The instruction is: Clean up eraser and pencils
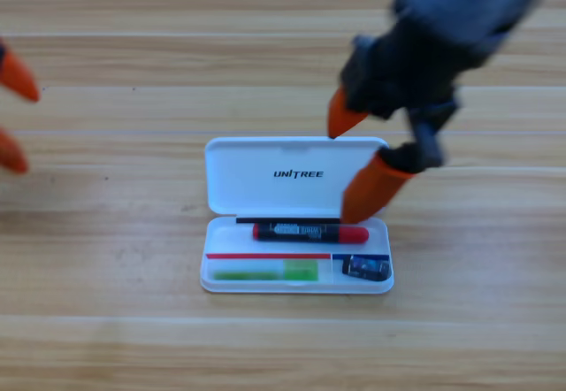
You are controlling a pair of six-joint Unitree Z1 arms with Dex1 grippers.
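Right pincer [358, 161] wide, empty, over UNITREE case [232, 179] lid. Eraser [366, 269], pencils [309, 232] stowed. Lower carelessly and you risk shoving case across table [106, 320].

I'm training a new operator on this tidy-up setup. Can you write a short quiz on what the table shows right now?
1. True or false: the black-barrelled pencil with red ends lies inside the open white plastic UNITREE case.
2. Which item lies in the case's lower right compartment? A) the pale green pencil with bright green cap B) the small dark blue-black eraser
3. Which gripper is over the case's lid, and are its jaws apart?

Key: 1 true. 2 B. 3 The right gripper; apart. The left gripper is moving at the left edge.
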